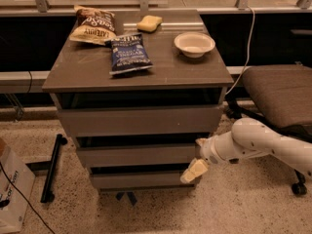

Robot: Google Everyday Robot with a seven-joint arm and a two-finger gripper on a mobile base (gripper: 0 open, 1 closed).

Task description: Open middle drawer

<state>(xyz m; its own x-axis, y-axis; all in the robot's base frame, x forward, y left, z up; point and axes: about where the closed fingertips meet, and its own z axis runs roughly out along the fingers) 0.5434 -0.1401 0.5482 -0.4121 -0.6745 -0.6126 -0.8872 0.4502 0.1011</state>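
Note:
The middle drawer (pixel 136 155) is the medium-height grey-brown front panel between the taller top panel (pixel 139 121) and the slim bottom panel (pixel 139 180) of the cabinet. It looks closed, about flush with the others. My gripper (pixel 196 161), cream-coloured on a white arm (pixel 253 143), reaches in from the right. It sits at the cabinet's front right corner, against the right end of the middle drawer and reaching down to the bottom drawer's height.
On the cabinet top (pixel 195 72) lie two chip bags (pixel 92 26) (pixel 128 54), a yellow sponge (pixel 149 23) and a white bowl (pixel 194 44). A padded chair (pixel 280 94) stands to the right, a black bar (pixel 52 174) and a cardboard box (pixel 12 194) on the floor to the left.

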